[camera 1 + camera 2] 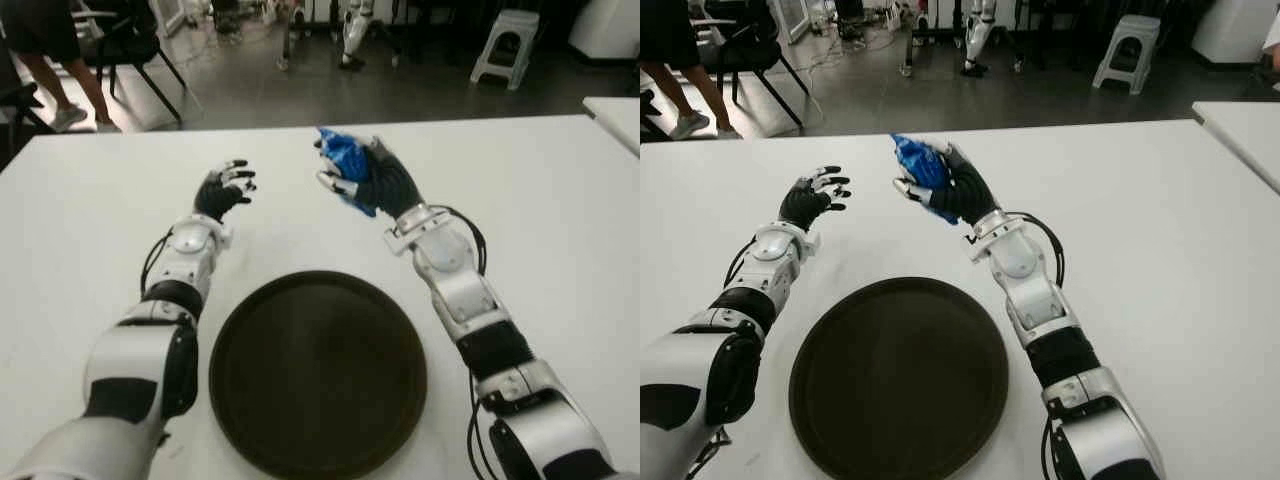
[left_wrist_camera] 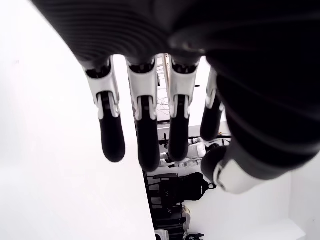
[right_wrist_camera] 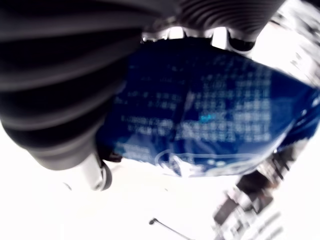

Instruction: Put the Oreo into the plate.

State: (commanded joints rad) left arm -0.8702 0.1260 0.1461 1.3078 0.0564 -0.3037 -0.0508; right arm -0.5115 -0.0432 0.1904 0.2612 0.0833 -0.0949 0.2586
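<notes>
**How my four cameras sit**

My two head eyes look forward and down from above the table (image 1: 560,200), set slightly apart side by side. Both share the same ground: the plate (image 1: 898,375) nearest me, both arms reaching away, and the room's floor beyond the far edge. My left wrist camera sits tight behind the left hand (image 2: 150,120), looking along its fingers toward the table edge and the room. My right wrist camera is pressed close to the right hand (image 3: 75,85), its view mostly filled by the Oreo pack (image 3: 210,120).
</notes>
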